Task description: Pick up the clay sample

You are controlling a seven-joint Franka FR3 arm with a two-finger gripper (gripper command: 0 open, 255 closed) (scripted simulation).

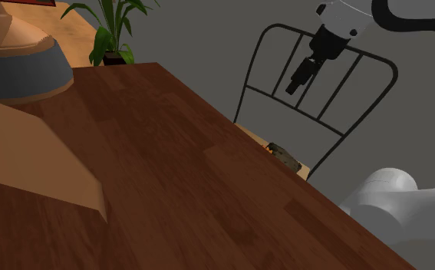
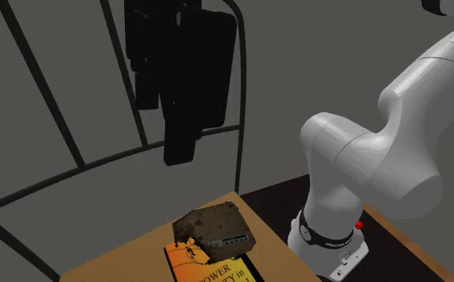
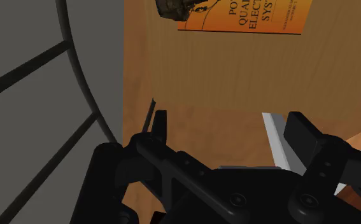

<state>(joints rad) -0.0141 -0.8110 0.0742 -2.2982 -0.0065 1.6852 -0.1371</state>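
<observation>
The clay sample [image 2: 214, 228] is a dark brown, rough lump lying on the light wooden seat [image 2: 121, 258] of a wire-backed chair, partly on top of an orange book [image 2: 217, 271]. In the shoulder view the clay sample [image 1: 285, 156] peeks out just past the table's edge. My gripper [image 2: 177, 148] hangs well above the seat, in front of the chair's back rails. In the wrist view the gripper [image 3: 230, 130] is open with nothing between its fingers [image 3: 160, 127], and the clay sample [image 3: 176, 7] and book [image 3: 249, 16] lie well ahead of them on the seat [image 3: 191, 83].
A dark wooden table [image 1: 169, 184] runs beside the chair, carrying a large round vessel [image 1: 16, 54] and a brown wedge-shaped piece [image 1: 31, 161]. The chair's black wire back [image 1: 323, 92] stands close to the gripper. A potted plant [image 1: 112, 31] sits beyond the table.
</observation>
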